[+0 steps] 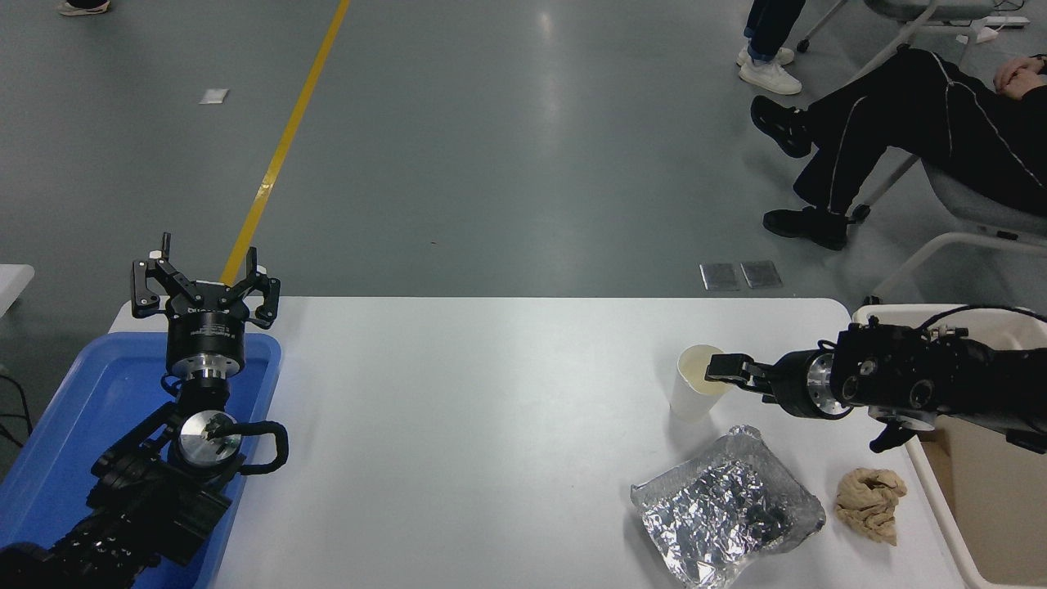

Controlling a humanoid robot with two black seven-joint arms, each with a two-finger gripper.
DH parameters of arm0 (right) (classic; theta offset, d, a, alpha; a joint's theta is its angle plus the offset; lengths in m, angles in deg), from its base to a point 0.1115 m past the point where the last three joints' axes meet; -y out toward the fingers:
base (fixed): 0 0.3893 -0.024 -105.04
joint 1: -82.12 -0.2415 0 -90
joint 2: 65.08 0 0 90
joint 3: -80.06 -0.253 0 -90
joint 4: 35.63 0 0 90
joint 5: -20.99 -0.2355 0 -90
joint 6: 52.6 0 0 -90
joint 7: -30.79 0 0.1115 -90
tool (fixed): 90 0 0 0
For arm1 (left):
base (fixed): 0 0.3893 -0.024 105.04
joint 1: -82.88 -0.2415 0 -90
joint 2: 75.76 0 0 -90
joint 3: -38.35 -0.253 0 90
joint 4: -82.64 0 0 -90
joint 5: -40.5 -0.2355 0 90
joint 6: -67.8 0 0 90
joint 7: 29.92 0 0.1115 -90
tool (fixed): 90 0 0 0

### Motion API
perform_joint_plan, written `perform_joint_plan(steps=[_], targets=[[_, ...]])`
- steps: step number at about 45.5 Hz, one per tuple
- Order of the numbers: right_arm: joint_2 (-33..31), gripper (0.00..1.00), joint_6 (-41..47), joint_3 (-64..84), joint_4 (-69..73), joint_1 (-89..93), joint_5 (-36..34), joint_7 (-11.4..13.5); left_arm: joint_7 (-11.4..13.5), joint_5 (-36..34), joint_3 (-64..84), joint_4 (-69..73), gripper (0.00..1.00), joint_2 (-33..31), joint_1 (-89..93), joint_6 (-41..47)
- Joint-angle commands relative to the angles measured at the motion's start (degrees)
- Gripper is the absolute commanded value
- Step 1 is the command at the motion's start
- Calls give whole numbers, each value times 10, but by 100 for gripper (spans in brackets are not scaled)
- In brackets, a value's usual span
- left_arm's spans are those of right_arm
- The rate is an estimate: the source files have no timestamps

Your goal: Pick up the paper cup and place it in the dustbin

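The paper cup [692, 398] stands upright on the white table [491, 425] at the right, white with a cream inside. My right gripper [720, 365] comes in from the right, level with the table, and its tip lies over the cup's right rim. It is seen edge-on, so its state does not show. The cream dustbin [994, 499] stands beside the table's right edge, below the right arm. My left gripper [204, 288] is open and empty, parked at the lower left.
A crumpled silver foil tray [724, 507] lies just in front of the cup. A crumpled brown paper wad [871, 501] lies to its right. A blue tray [74, 409] sits under the left arm. A person [916, 123] sits beyond the table at the top right.
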Motion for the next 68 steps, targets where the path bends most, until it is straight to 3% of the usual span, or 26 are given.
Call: perform_joint_plan(steps=[1, 4, 10, 22, 35, 45, 52, 63, 68], targets=[[31, 34, 6, 5, -46, 23, -1, 9, 0, 0, 0, 0, 99, 0, 0, 0], [31, 0, 9, 5, -53, 24, -1, 14, 0, 0, 0, 0, 99, 0, 0, 0], [29, 0, 16, 5, -57, 19, -7, 34, 0, 0, 0, 0, 99, 0, 0, 0], [-11, 0, 20, 29, -13, -29, -30, 34, 0, 0, 0, 0, 99, 0, 0, 0], [-146, 0, 48, 83, 228, -236, -19, 29, 0, 0, 0, 0, 99, 0, 0, 0], [-225, 0, 89, 187, 442, -468, 39, 28, 0, 0, 0, 0, 99, 0, 0, 0], [-238, 0, 163, 261, 508, -627, 42, 27, 0, 0, 0, 0, 99, 0, 0, 0], [-262, 0, 359, 297, 511, -806, 43, 27, 0, 0, 0, 0, 99, 0, -1, 0], [-267, 0, 405, 312, 513, -868, 44, 27, 0, 0, 0, 0, 99, 1, -1, 0]])
